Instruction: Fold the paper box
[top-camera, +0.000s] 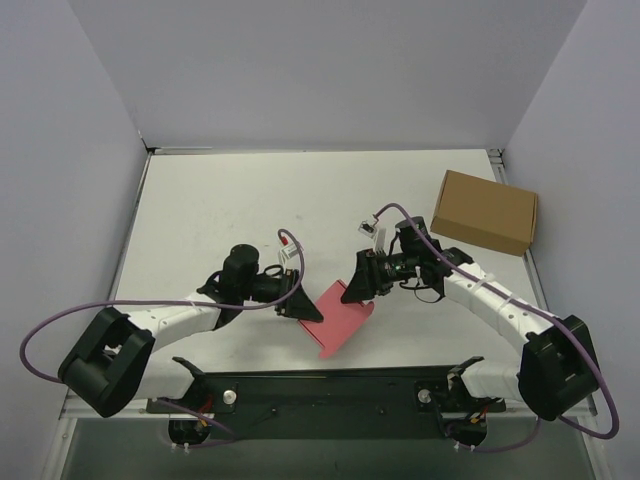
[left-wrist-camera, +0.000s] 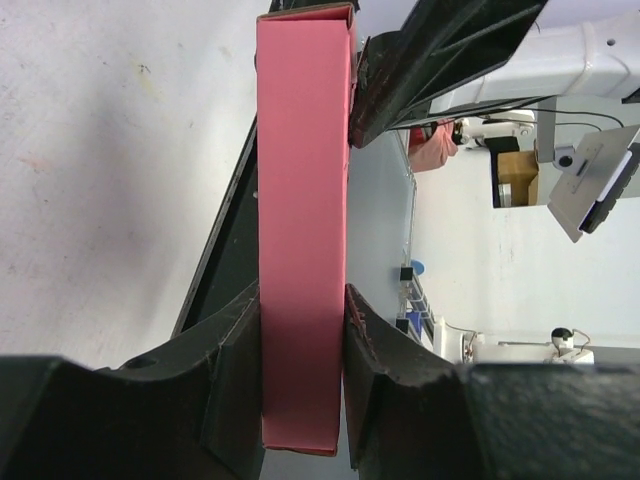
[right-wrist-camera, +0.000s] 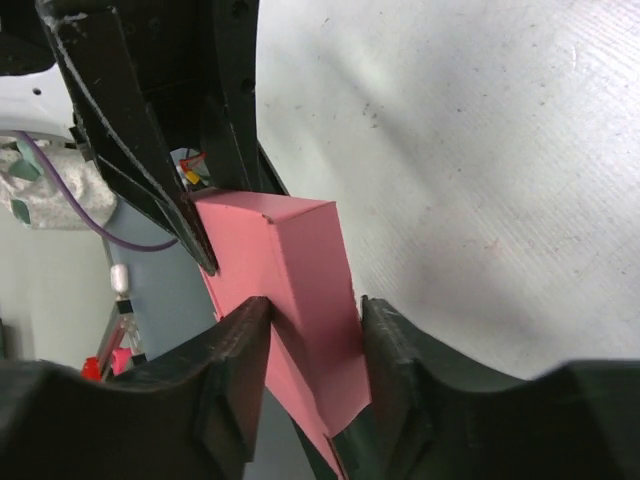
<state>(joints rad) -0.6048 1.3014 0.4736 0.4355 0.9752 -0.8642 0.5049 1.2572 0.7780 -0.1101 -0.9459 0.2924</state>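
Note:
The paper box (top-camera: 340, 318) is a pink-red, partly folded card, held above the table between my two arms. In the left wrist view its long narrow face (left-wrist-camera: 302, 200) runs up between the jaws, and my left gripper (left-wrist-camera: 302, 340) is shut on it with both pads pressed to its sides. My right gripper (right-wrist-camera: 315, 320) is closing on the other end of the paper box (right-wrist-camera: 310, 260), a pad on each side of a folded wall. From above, the left gripper (top-camera: 300, 302) and right gripper (top-camera: 362, 284) face each other across the card. A flat flap hangs toward the near edge.
A larger brown cardboard box (top-camera: 485, 212) lies at the back right of the white table (top-camera: 250, 200). Grey walls close the table on three sides. The black base rail (top-camera: 330, 385) runs along the near edge.

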